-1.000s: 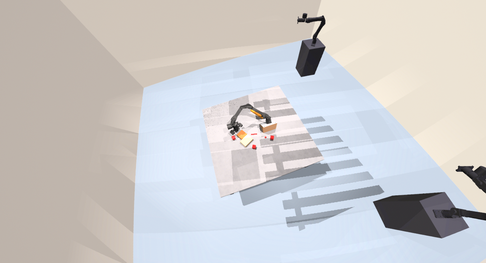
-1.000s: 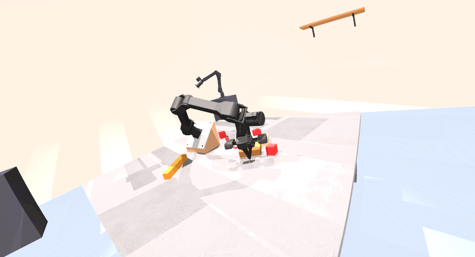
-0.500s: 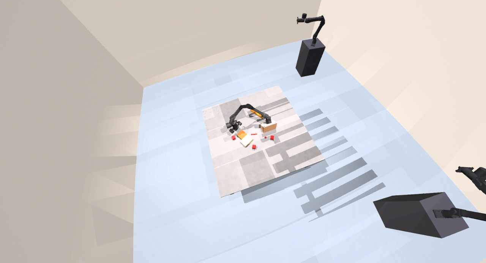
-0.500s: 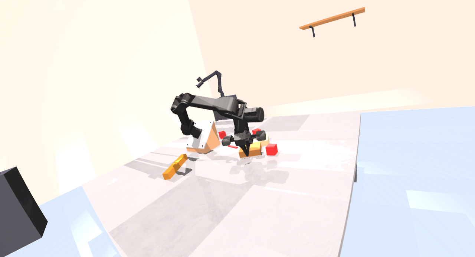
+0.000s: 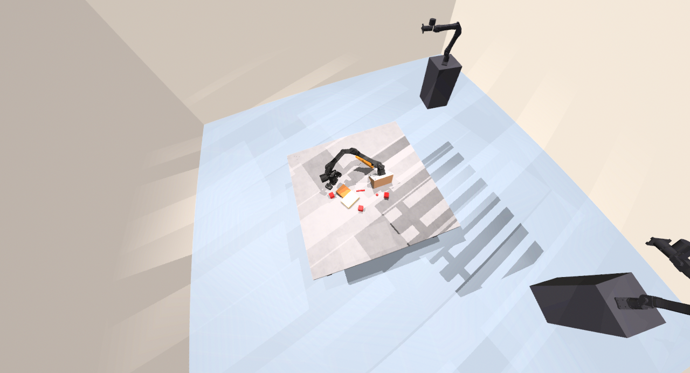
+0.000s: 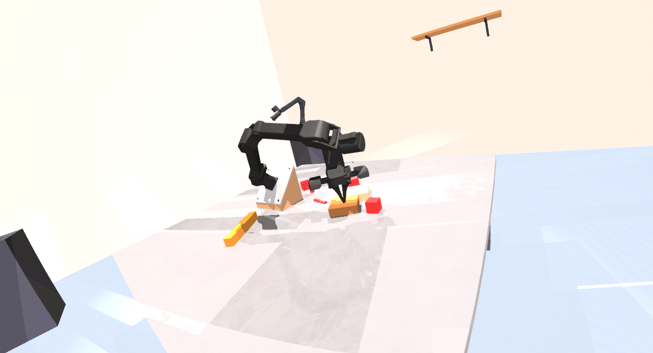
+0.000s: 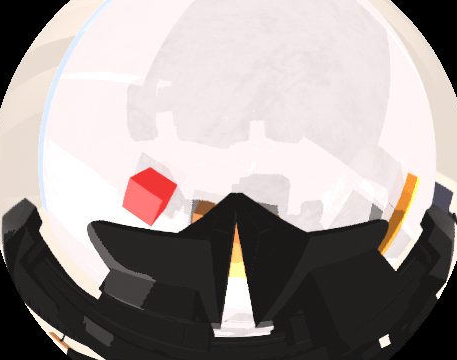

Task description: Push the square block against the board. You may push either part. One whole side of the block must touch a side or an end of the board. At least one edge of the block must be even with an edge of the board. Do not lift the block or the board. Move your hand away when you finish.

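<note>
An orange block (image 5: 343,191) (image 6: 344,209) (image 7: 205,205) lies flat on the table. A cream piece (image 5: 350,200) (image 6: 365,194) lies flat right beside it; these look like the block and the board. In the top view their facing sides look touching or almost touching, and I cannot tell whether their edges are even. My gripper (image 6: 343,200) (image 7: 236,196) is shut and empty. Its tips point down at the orange block's top, on it or just above it; the contact is too small to tell. In the wrist view the fingers hide most of the block.
A red cube (image 5: 331,195) (image 6: 373,205) (image 7: 149,196) stands close beside the orange block. Two more red cubes, a small red ball (image 5: 377,194) and a red stick (image 5: 360,190) (image 6: 320,200) lie nearby. A long orange bar (image 5: 364,161) (image 6: 240,229) (image 7: 401,215) lies near the arm's wedge base (image 5: 381,180) (image 6: 292,193).
</note>
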Controlling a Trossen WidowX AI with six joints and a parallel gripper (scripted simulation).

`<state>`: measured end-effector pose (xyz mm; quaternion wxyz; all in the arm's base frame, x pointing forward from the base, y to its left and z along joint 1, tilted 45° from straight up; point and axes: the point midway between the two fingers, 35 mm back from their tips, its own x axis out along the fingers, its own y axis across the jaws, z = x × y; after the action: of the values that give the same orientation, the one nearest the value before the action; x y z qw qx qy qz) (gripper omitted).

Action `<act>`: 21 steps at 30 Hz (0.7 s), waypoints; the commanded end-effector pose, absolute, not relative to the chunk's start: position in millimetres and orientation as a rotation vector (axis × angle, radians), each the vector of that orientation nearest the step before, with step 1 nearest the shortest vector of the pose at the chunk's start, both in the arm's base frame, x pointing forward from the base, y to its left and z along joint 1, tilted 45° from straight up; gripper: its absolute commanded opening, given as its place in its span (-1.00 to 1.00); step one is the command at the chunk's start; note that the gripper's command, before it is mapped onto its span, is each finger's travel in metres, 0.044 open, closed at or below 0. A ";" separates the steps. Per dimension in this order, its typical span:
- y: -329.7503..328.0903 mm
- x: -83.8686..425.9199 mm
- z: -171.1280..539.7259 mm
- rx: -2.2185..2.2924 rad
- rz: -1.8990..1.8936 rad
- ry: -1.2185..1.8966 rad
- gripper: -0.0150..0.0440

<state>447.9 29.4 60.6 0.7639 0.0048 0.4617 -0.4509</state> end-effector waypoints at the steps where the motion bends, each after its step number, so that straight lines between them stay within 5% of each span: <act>1: 41.6 449.0 48.8 -0.108 -0.903 1.080 -0.49; 21: 90.0 447.4 2.3 -0.673 -0.497 1.362 -0.49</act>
<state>448.5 82.4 12.4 0.7157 -0.2617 0.5939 -0.2579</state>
